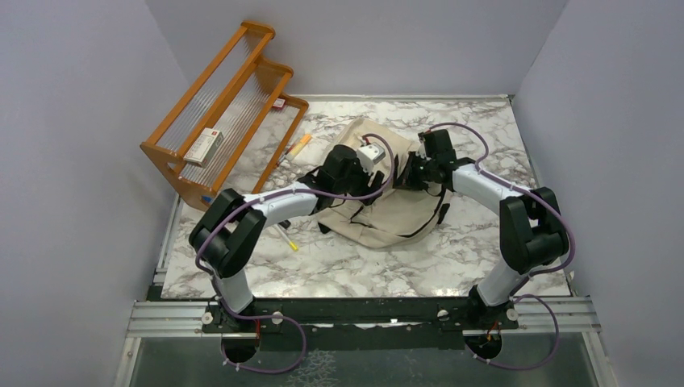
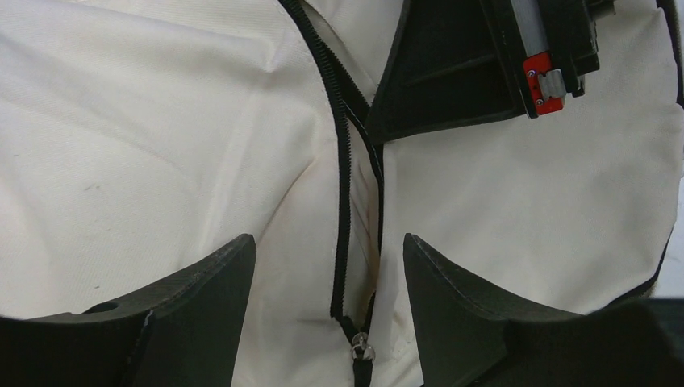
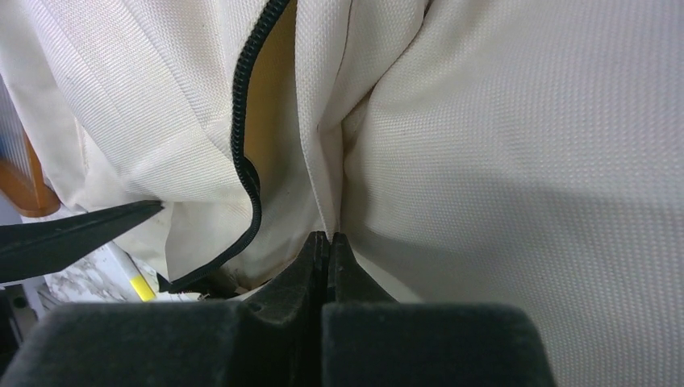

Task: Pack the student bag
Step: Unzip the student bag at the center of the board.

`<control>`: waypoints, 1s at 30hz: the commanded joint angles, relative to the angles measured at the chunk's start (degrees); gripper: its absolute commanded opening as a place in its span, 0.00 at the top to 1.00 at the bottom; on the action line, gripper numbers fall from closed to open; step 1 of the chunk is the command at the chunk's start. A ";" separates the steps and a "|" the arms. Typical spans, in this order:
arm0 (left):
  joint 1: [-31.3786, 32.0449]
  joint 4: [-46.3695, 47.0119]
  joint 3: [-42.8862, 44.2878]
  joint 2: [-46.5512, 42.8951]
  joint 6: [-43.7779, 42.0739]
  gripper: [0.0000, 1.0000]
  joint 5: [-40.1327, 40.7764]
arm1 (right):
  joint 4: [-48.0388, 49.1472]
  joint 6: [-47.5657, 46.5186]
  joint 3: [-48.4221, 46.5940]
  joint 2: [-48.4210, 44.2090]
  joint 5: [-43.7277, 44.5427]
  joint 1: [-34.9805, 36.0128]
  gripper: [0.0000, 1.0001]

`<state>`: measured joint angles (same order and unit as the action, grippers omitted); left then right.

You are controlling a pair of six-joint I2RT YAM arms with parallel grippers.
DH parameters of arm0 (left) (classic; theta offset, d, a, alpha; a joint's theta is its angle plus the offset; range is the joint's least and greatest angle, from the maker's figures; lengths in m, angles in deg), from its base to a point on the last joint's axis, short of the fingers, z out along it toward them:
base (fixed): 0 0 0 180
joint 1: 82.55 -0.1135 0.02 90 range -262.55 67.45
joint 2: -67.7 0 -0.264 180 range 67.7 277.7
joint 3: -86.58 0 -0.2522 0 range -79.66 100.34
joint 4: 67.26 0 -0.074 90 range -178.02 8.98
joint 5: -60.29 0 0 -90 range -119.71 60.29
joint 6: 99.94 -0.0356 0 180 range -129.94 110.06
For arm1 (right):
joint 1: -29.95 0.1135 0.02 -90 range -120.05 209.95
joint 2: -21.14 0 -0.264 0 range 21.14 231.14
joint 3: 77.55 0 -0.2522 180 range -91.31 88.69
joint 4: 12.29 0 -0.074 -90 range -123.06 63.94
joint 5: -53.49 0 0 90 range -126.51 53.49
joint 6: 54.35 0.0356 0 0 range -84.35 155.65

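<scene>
**While working at the zipper: risking a snag, a slip, a bump**

While reaching over the student bag (image 1: 387, 214), slumped flat in the middle of the marble table (image 1: 363, 270) between both arms, holding the left gripper (image 2: 329, 242) open with jaws astride the black zipper (image 2: 343, 161), touching nothing and gripping nothing. Holding the right gripper (image 3: 327, 238) closed tight, tips pressing into a fold of cream canvas beside the parted zipper.

Risking a snag: with the small metal zipper pull (image 2: 360, 348) sitting low between the open jaws and loose cloth bunching beside the teeth, possibly catching canvas when closing in or pulling. Risking a slipped pinch on the right: biting so thin a fold at best, likely losing it under tension. Risking dragging the whole soft bag across the table instead of opening it, having nothing weighing it down. Risking a bump, working both grippers close together over one opening.

Not showing, from the right wrist, any cloth truly caught between the closed tips, nor ruling it out. Hiding most of the opening beneath both arms in the overhead view. Cropping the bag's edges in both wrist views. Leaving too small for naming the box (image 1: 202, 147) on the wooden rack (image 1: 262, 32) at the back left and the pens (image 1: 298, 147) lying near it.
</scene>
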<state>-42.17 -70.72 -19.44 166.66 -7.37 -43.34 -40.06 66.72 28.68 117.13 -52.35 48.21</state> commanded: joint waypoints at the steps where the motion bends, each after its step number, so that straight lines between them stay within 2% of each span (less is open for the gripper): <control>1: 1.27 0.68 2.83 2.57 -1.12 0.32 2.95 | 0.03 0.30 0.94 -0.62 -1.29 0.29 1.00; 4: 1.67 -1.23 3.73 3.84 -2.19 0.35 5.15 | -0.14 0.19 0.93 -0.67 -1.43 0.28 0.99; 10: 1.72 -4.06 4.77 4.74 -4.32 0.55 11.68 | 0.55 0.22 1.73 -1.04 -1.64 0.28 1.00; 12: 1.77 -4.97 5.47 4.63 -4.93 0.63 12.75 | 0.59 0.19 1.83 -0.98 -1.87 0.28 0.99; 15: 1.72 -6.14 6.66 4.13 -5.91 0.83 12.98 | 0.81 0.21 1.98 -0.93 -1.92 0.28 1.00; 18: 1.75 -8.37 9.16 2.50 -5.66 0.98 11.63 | 0.64 0.44 1.98 -1.04 -1.87 0.29 1.00; 23: 1.88 -10.14 12.34 -2.26 -5.07 1.00 11.13 | 0.87 0.78 1.76 -1.46 -0.39 0.28 1.00; 30: 1.85 -11.98 13.47 -5.77 -6.26 1.00 22.43 | -0.49 1.67 1.30 -4.10 5.97 0.12 1.00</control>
<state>-40.18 -84.09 -9.64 164.38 -12.50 -30.35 -39.20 67.33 29.75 116.06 -51.67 48.21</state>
